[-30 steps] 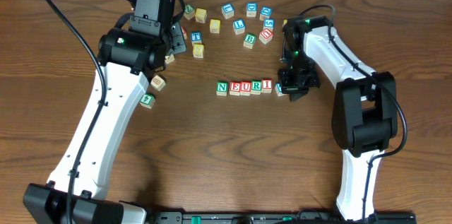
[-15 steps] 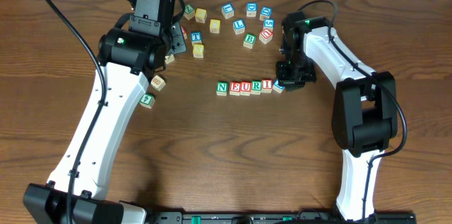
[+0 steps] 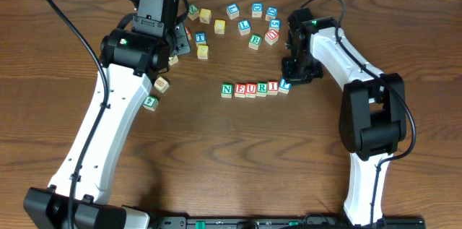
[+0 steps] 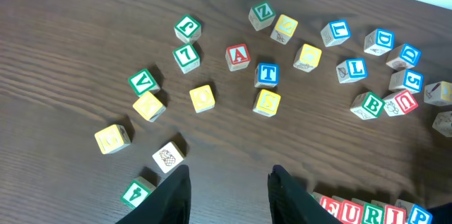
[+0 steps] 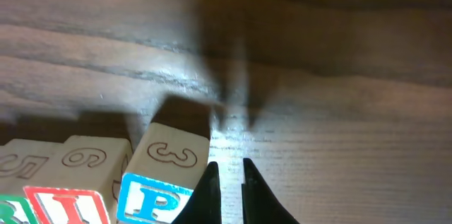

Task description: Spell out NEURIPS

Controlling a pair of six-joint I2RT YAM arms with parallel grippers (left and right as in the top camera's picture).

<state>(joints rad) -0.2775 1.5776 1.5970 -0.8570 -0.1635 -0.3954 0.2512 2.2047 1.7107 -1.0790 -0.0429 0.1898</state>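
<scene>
Near the table's middle, cubes form a row (image 3: 250,89) reading N, E, U, R, I. A blue P cube (image 3: 285,84) sits at its right end, touching the I and slightly askew. In the right wrist view the P cube (image 5: 157,194) lies just left of my right gripper (image 5: 229,169). The fingers stand almost together with a thin slit and nothing in it. My right gripper (image 3: 291,77) hovers just right of the P. My left gripper (image 4: 231,169) is open and empty high above the table, left of the row (image 4: 371,213).
Several loose letter cubes lie scattered at the back, among them a red A (image 4: 238,56), a blue T (image 4: 266,74), a green B (image 3: 255,40) and a blue L (image 3: 245,26). A green-marked cube (image 3: 150,102) and a pineapple cube (image 3: 162,84) lie by the left arm.
My right gripper has moved back at the row's right end. The blue P cube now rests against the I. The left arm has not moved.
</scene>
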